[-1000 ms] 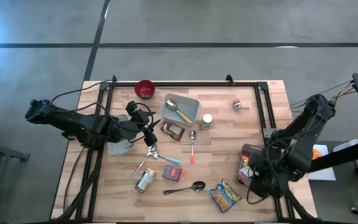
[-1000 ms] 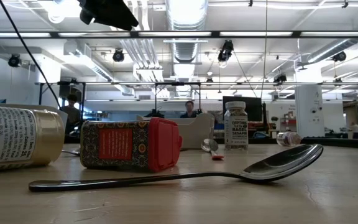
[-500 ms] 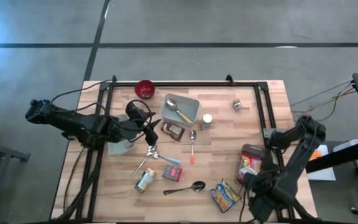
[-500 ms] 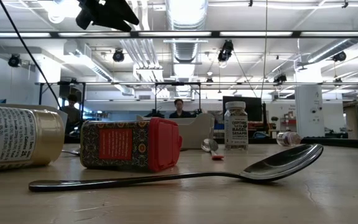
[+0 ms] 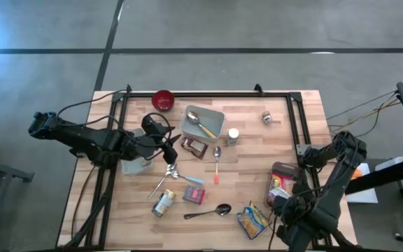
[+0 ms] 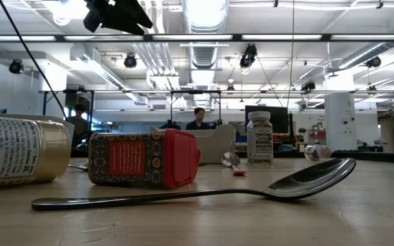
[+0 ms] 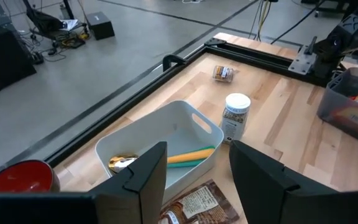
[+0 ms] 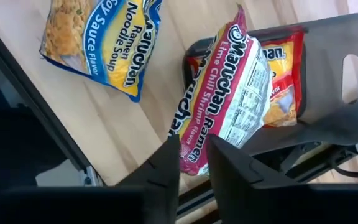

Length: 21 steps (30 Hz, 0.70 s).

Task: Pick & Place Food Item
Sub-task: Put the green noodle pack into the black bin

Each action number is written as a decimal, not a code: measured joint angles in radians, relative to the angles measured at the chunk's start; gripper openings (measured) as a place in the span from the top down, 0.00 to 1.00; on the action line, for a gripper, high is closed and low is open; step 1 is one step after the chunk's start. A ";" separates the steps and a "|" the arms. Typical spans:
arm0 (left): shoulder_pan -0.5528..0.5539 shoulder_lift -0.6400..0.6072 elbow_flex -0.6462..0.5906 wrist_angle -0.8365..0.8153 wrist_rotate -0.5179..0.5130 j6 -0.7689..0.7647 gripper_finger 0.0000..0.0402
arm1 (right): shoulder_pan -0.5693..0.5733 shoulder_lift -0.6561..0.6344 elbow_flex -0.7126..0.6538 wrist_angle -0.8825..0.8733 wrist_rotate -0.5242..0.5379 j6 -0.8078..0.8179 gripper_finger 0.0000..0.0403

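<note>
Leaning half out of the grey bin [image 8: 328, 81] at the desk's right near side: one pink Maruchan lime chili shrimp ramen packet [image 8: 229, 93], its lower end hanging over the bin's rim toward the desk [image 5: 243, 168]. Judged light, crinkly and slick in its film wrapper, with a brittle noodle block inside that would crack under a hard squeeze; the best hold is likely a gentle pinch across the crimped end seam or a thin edge, not the flat face.

Behind it, inside the same bin: a second, red-and-yellow ramen packet [image 8: 281, 93], partly hidden.

Just beside the bin, toward the near edge of the desk: a yellow-and-blue Maruchan soy sauce noodle soup packet [image 8: 98, 43], lying flat; same handling expected.

Right gripper [image 8: 192, 163]: folded low over the desk's right near corner, fingers pointing down at the pink packet's hanging end. A narrow gap shows between the fingers and nothing is clamped in it; the packet sits just past the tips.

Left gripper [image 7: 194, 177]: waiting over the desk's left-centre, fingers parted and empty, above a brown packet [image 7: 194, 205] and facing the white bin [image 7: 160, 140] that holds a spoon.

Remaining stock, centre to far side: seasoning jar [image 7: 235, 115], red bowl [image 5: 163, 100], red-lidded tin [image 6: 142, 158], loose spoon [image 6: 252, 188].
</note>
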 joint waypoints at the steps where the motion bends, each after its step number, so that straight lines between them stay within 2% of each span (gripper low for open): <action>1: 0.000 0.000 0.000 0.000 0.000 0.000 0.55 | 0.000 0.000 0.000 0.000 0.000 0.005 0.75; 6: 0.000 0.000 0.000 0.000 0.000 0.003 0.55 | 0.000 0.000 -0.004 -0.001 0.000 0.023 0.55; 10: 0.000 0.000 0.000 0.000 0.000 0.003 0.55 | 0.000 0.000 -0.010 -0.002 0.006 0.075 0.45; 14: 0.000 0.000 0.000 0.000 0.000 0.003 0.55 | 0.000 0.000 -0.039 -0.006 0.008 0.118 0.40; 21: 0.000 0.000 0.000 0.001 0.000 0.003 0.55 | -0.006 0.000 -0.110 -0.007 0.008 0.153 0.40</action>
